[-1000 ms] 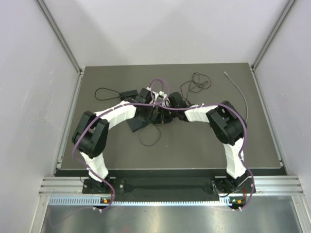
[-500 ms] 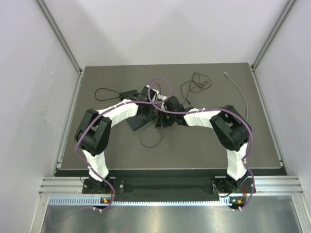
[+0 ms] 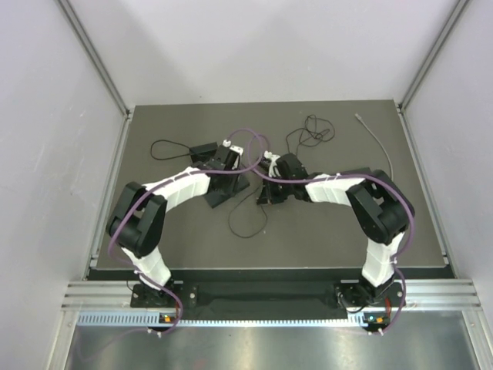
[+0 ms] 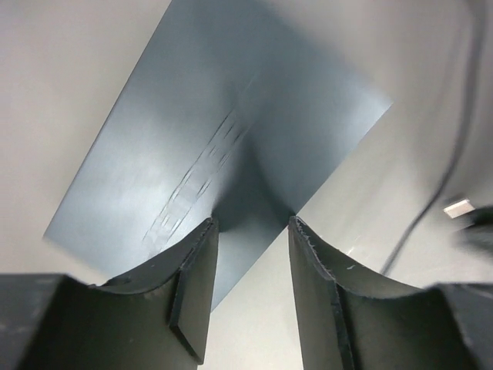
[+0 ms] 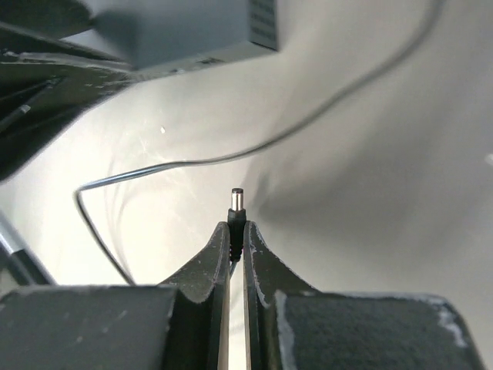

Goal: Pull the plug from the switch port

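Note:
The switch (image 3: 219, 193) is a flat dark box on the mat, also in the left wrist view (image 4: 223, 139) and at the top of the right wrist view (image 5: 192, 27). My left gripper (image 3: 233, 168) (image 4: 253, 222) is open, its fingertips (image 4: 202, 231) down at the switch's edge, with nothing between them. My right gripper (image 3: 264, 193) (image 5: 237, 228) is shut on a black barrel plug (image 5: 237, 203), whose metal tip sticks out free of the switch. The plug's thin black cable (image 3: 248, 222) (image 5: 308, 123) loops over the mat.
A small black adapter (image 3: 203, 148) with a thin lead lies at the far left. A tangle of black cable (image 3: 312, 131) and a grey cable (image 3: 377, 145) lie at the far right. Purple arm cables (image 3: 250, 135) arch over both wrists.
My right gripper has drawn back from the switch toward the near right with the plug. The left gripper has barely moved. The cable loop has moved nearer.

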Available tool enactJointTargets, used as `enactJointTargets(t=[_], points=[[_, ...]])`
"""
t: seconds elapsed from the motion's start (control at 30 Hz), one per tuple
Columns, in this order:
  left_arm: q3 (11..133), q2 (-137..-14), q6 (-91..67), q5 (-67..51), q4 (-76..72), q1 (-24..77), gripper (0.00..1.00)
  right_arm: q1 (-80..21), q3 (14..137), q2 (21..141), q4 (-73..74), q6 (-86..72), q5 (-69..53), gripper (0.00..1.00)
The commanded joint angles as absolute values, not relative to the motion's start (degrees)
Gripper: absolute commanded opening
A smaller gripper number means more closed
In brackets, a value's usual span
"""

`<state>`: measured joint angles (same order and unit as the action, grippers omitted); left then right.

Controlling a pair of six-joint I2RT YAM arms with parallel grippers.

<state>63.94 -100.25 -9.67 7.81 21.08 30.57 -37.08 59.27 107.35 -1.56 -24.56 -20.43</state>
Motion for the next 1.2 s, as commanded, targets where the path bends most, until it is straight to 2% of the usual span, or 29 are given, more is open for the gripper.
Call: enactJointTargets(t=[0.0, 0.17, 0.43, 0.57, 0.87, 1.03, 1.17], points=[[58.5, -98.5, -11.4, 9.0, 30.2, 29.1, 0.47, -34.5, 57.6, 101.8, -4.8, -25.7, -23.9, 0.00], [57.7, -92.4, -12.6, 6.5, 31.1, 29.1, 0.48, -31.9, 58.5, 101.6, -1.8, -23.5, -22.9, 0.01], [56.9, -81.0, -16.2, 6.1, 32.2, 27.2, 0.50, -28.6, 62.6, 103.4, 6.7, -17.2, -10.8, 0.05], [57.0, -77.1, -18.4, 7.8, 32.9, 26.4, 0.50, -28.6, 63.8, 103.4, 7.0, -17.0, -11.2, 0.32], [54.5, -72.8, -22.1, -2.3, 30.3, 12.7, 0.51, -28.9, 69.5, 102.3, 12.6, -15.8, -9.6, 0.63], [51.4, -71.5, -26.0, -1.1, 27.2, 10.3, 0.51, -30.8, 75.8, 104.8, 14.8, -15.5, -12.3, 0.64], [51.3, -73.4, -28.9, -2.7, 25.8, 8.6, 0.49, -32.6, 82.5, 108.2, 15.7, -17.0, -13.2, 0.56]])
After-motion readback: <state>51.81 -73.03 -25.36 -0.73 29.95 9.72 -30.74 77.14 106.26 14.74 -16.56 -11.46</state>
